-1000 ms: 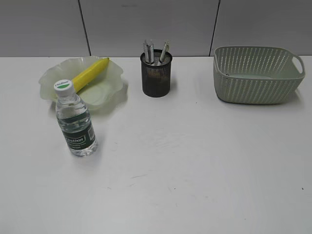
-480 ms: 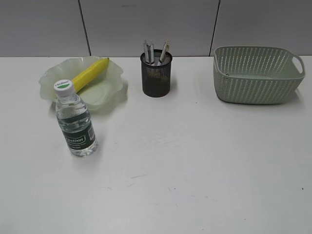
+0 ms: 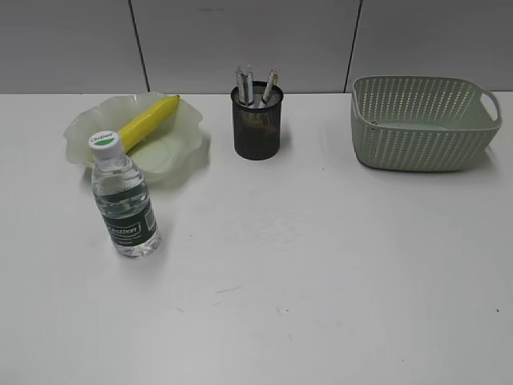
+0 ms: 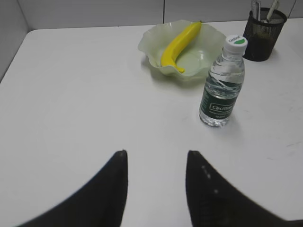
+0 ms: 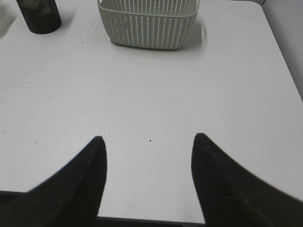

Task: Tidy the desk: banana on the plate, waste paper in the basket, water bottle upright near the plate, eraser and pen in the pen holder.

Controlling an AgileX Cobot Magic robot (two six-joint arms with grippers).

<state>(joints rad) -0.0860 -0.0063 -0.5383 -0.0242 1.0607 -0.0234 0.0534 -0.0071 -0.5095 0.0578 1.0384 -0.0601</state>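
1. Exterior view: on my white table (image 3: 321,281) a yellow banana (image 3: 149,121) lies in the pale green wavy-rimmed plate (image 3: 185,148). A clear plastic water bottle with a white cap and dark green label (image 3: 123,198) stands upright just in front of that plate. The black mesh pen holder (image 3: 257,122) holds pens (image 3: 244,84). The pale green woven basket (image 3: 422,122) sits at far right. Neither of my grippers shows here.
2. Left wrist view: my left gripper (image 4: 156,163) hangs spread above bare table, holding nothing, well short of the bottle (image 4: 222,89) and plate (image 4: 156,40).
3. Right wrist view: my right gripper (image 5: 148,150) is spread wide and empty, basket (image 5: 147,22) well ahead.
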